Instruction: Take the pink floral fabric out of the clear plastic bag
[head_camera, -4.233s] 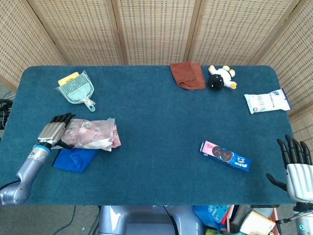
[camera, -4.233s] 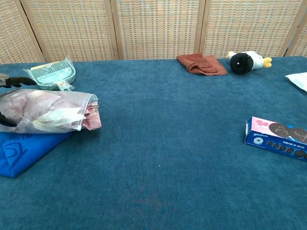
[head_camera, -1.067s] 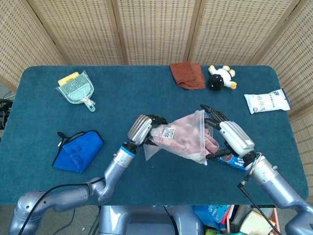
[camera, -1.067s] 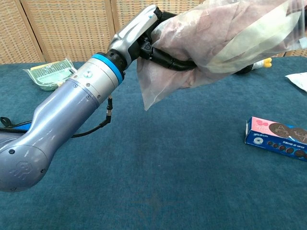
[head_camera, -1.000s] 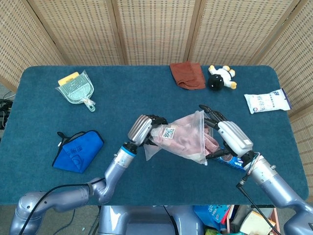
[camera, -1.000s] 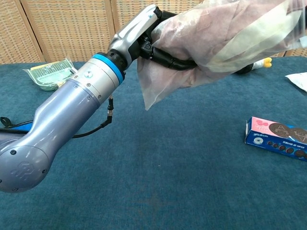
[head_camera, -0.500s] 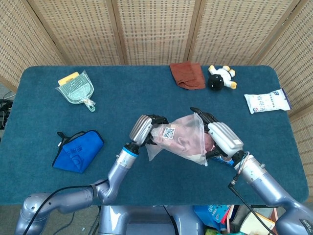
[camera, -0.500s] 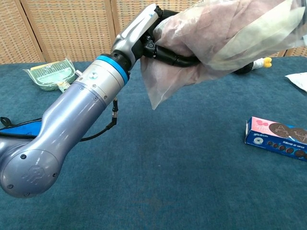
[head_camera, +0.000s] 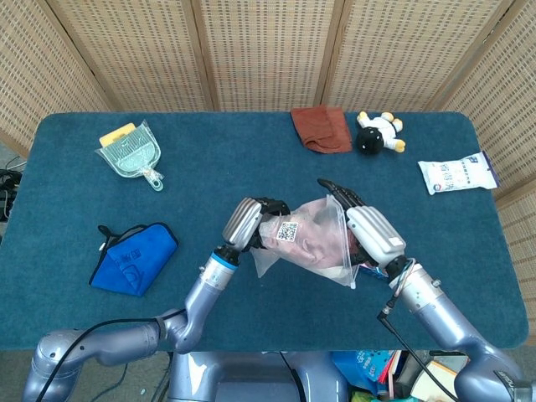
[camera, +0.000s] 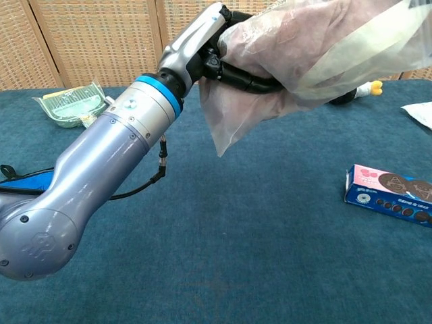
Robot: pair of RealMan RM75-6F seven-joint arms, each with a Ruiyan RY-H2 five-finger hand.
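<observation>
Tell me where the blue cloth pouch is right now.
In the head view, the blue cloth pouch lies on the table's left side, below the clear green dustpan and left of the left robot hand.

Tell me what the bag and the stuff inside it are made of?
The bag looks like thin clear plastic film: glossy, wrinkled, see-through, with a printed label. Inside, the pink fabric seems soft cloth, bunched in folds; its weave is too blurred to tell.

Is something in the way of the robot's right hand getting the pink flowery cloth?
No, the clear plastic bag is open at the right hand's end, as far as I can see. The pink floral fabric is inside it, held up by the left hand. The right hand is at the bag's other end; I can't tell if its fingers are inside.
</observation>
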